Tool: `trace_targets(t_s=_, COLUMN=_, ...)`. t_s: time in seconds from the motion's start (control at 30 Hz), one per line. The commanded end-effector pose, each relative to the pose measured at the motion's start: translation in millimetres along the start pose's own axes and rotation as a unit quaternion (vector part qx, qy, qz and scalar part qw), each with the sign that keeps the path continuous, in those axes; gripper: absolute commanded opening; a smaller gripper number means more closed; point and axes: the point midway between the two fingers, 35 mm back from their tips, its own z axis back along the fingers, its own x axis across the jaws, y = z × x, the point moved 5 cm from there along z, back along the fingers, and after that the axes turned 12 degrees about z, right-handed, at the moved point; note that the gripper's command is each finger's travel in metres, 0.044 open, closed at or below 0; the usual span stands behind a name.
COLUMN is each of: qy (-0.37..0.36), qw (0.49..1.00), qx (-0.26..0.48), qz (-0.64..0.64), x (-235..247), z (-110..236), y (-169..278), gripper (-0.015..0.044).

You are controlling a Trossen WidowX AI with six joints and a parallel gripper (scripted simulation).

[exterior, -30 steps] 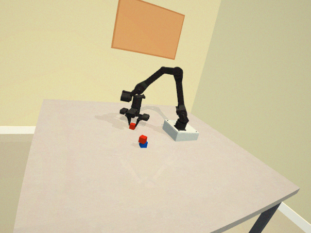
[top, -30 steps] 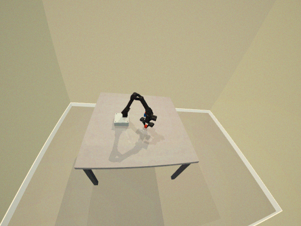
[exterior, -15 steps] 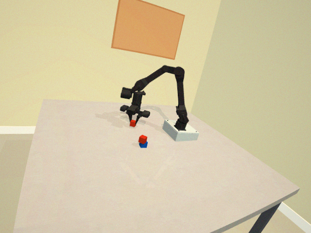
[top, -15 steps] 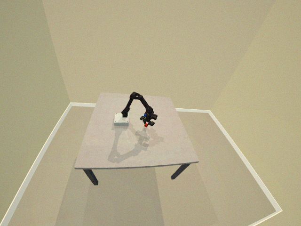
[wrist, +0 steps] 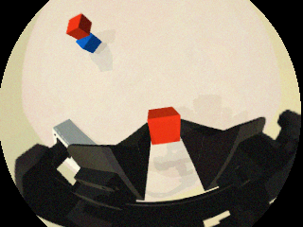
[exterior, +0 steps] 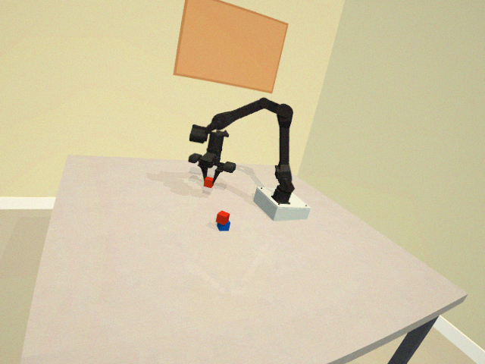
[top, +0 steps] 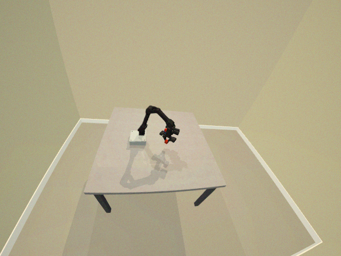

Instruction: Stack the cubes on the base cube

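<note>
My gripper (top: 166, 141) (exterior: 209, 180) (wrist: 163, 124) points down and is shut on a red cube (top: 166, 142) (exterior: 208, 182) (wrist: 164, 130). It holds this cube between its fingertips, a little above the table. The blue base cube (exterior: 223, 226) (wrist: 89, 43) stands on the table, away from the gripper, at the upper left in the wrist view. The other red cube (top: 165, 129) (exterior: 223, 218) (wrist: 79, 26) sits on top of the blue cube, shifted off its center and overhanging it. In the top view the arm hides most of this pair.
The arm's pale base box (top: 137, 137) (exterior: 266, 205) (wrist: 70, 132) stands on the table (top: 192, 170) (exterior: 136, 274), to the right of the cubes in the exterior view. The arm arches above the table between that box and the gripper.
</note>
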Motion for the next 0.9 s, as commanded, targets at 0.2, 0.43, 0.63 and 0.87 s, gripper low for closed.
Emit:
trace_targets(t_s=0.2, qy=0.007, qw=1.0, qx=0.002, qz=0.001, x=2.1, z=36.3, y=0.3, gripper=0.0105)
trace_targets(t_s=0.43, qy=0.007, qw=1.0, qx=0.001, qz=-0.001, x=3.7, z=41.0, y=-4.7, gripper=0.0105)
trace_targets(t_s=0.63, qy=0.007, qw=1.0, qx=0.0, qz=-0.009, x=7.1, z=40.3, y=-24.5, gripper=0.0105)
trace_targets(t_s=0.87, qy=0.008, qw=1.0, qx=-0.001, qz=-0.018, x=12.7, z=39.4, y=-47.1, gripper=0.0105)
